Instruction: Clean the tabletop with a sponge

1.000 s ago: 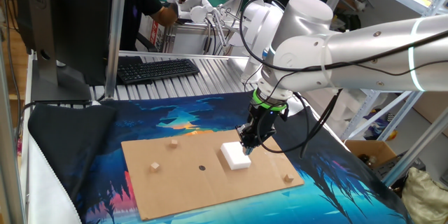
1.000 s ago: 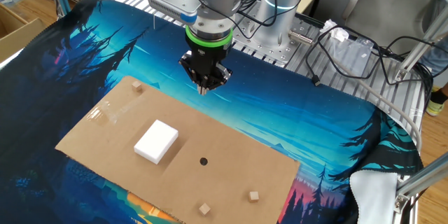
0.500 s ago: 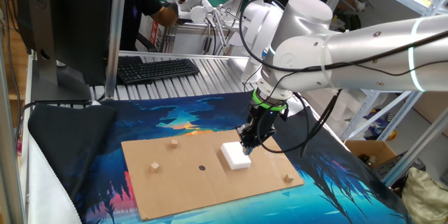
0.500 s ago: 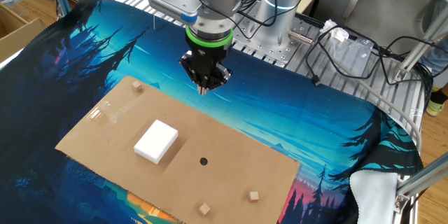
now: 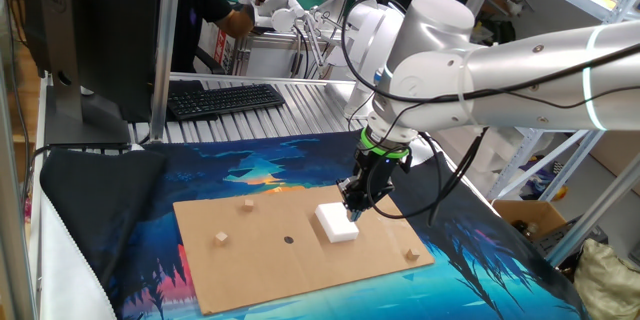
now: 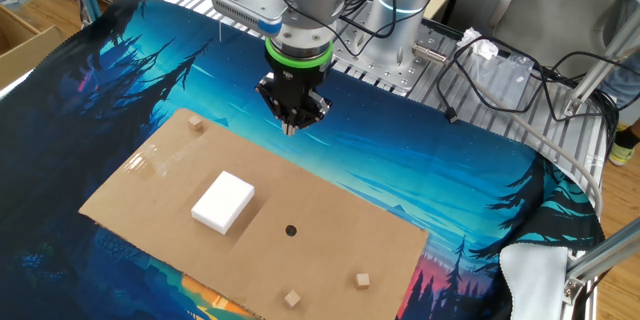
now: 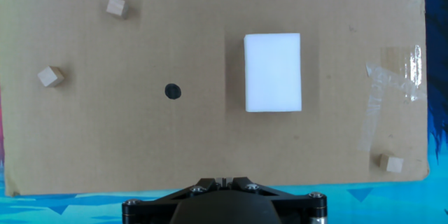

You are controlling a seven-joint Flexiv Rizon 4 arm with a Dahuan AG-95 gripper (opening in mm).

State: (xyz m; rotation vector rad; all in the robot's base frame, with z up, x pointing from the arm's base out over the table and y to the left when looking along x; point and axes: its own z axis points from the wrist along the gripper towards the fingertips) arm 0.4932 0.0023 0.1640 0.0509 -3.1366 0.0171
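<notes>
The white sponge (image 5: 337, 223) lies flat on the brown cardboard tabletop (image 5: 260, 260), right of its small dark dot (image 5: 288, 239). It also shows in the other fixed view (image 6: 223, 201) and the hand view (image 7: 272, 72). My gripper (image 6: 292, 128) hangs above the board's edge on the robot's side, apart from the sponge, pointing down. Its fingertips (image 7: 224, 180) stand together with nothing between them. In one fixed view the gripper (image 5: 352, 210) overlaps the sponge's far corner.
Three small tan wooden cubes lie on the board (image 7: 116, 7) (image 7: 50, 76) (image 7: 394, 163). A strip of clear tape (image 7: 392, 84) sits near one end. The blue-teal mat (image 6: 420, 170) surrounds the board. A keyboard (image 5: 225, 98) and monitor stand behind.
</notes>
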